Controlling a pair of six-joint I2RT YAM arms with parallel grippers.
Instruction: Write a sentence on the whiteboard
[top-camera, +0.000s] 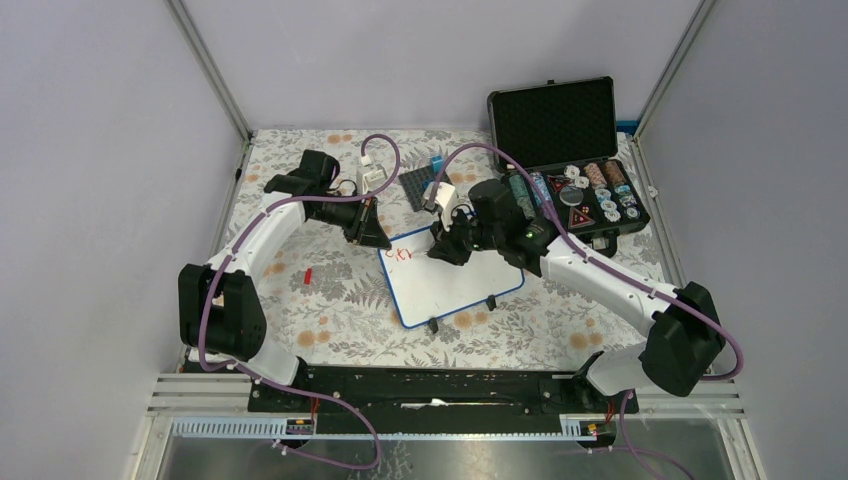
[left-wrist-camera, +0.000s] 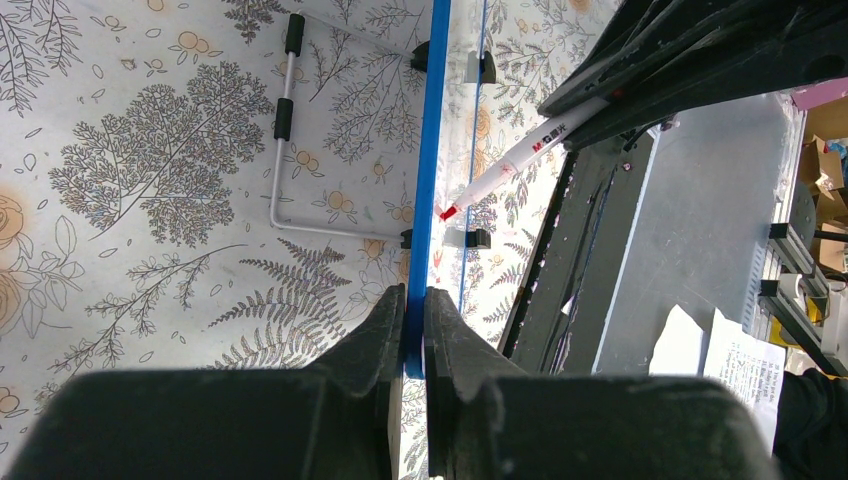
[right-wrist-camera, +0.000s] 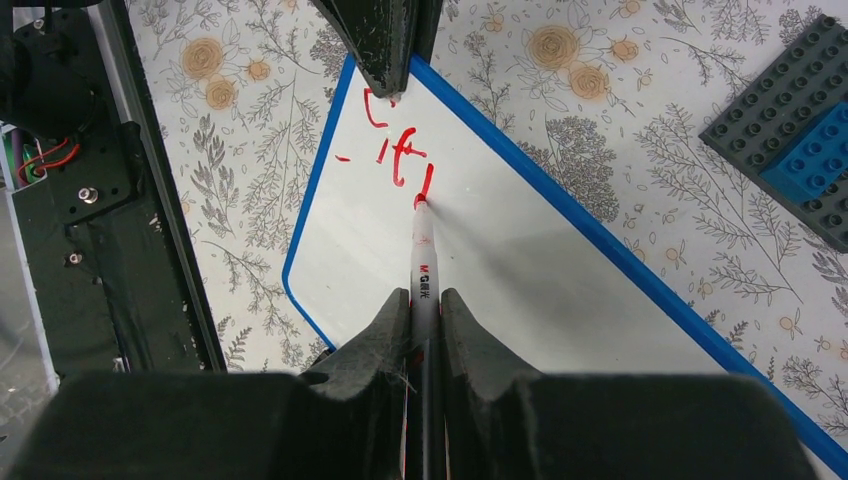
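Left hand (left-wrist-camera: 414, 300) was clamped on the blue rim of the whiteboard (right-wrist-camera: 520, 300), which sat on the floral-patterned counter (top-camera: 330, 300) between the two arms. Right hand (right-wrist-camera: 425, 300) was closed on a red marker (right-wrist-camera: 421, 255), its tip touching the board beside a few red strokes (right-wrist-camera: 395, 160). Plain grey walls (top-camera: 100, 150) enclosed the counter; an open black case (top-camera: 555, 125) stood at its far right.
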